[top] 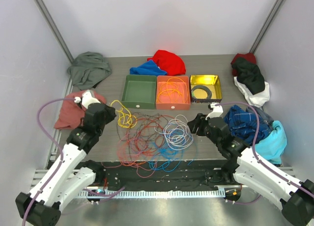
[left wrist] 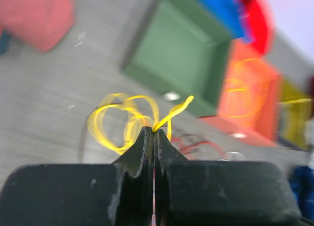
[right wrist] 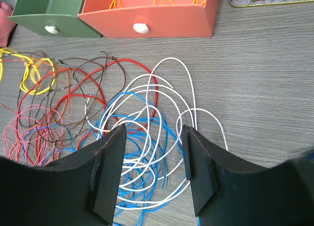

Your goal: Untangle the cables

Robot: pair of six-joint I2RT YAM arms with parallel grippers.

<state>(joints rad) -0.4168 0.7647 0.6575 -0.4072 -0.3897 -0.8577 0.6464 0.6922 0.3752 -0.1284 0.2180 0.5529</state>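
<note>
With the left gripper [left wrist: 154, 131] clamped fully shut on the thin yellow looped cable [left wrist: 176, 109] at the left edge of the multicoloured cable tangle [top: 147, 140], lift slowly and watch for snags, while the right gripper [right wrist: 153, 157], jaws apart and empty, hovers over the white loops [top: 177, 131].

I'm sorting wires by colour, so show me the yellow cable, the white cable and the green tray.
yellow cable [left wrist: 172, 114]: left wrist view, on the loose end angling up to the right.
white cable [right wrist: 170, 59]: right wrist view, top of its tallest loop.
green tray [top: 140, 91]: top view, on its bare floor.
</note>
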